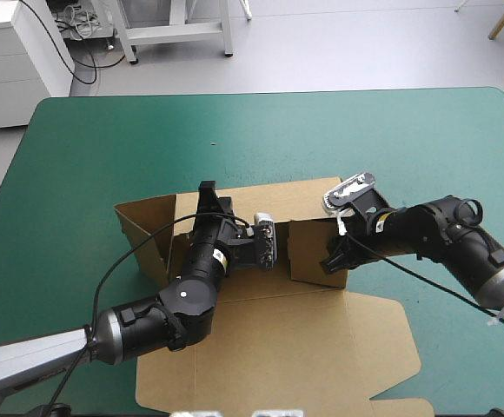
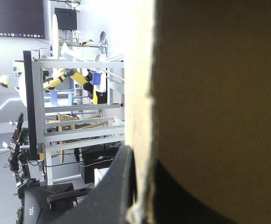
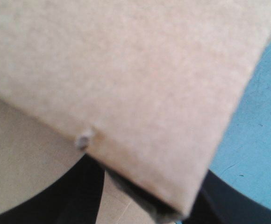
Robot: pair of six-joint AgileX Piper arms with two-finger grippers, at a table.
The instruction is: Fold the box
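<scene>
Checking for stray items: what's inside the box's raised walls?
Inside the box, only bare brown board shows, with the left gripper at the far wall and the right gripper on an upright flap. The floor beneath the left arm is hidden.

The brown box (image 1: 321, 339) is half-built. Its far and side walls stand upright, one pinched in the left claw (image 1: 207, 195), another loose between the right claw's open fingers. Its lid lies flat in front of both.
</scene>
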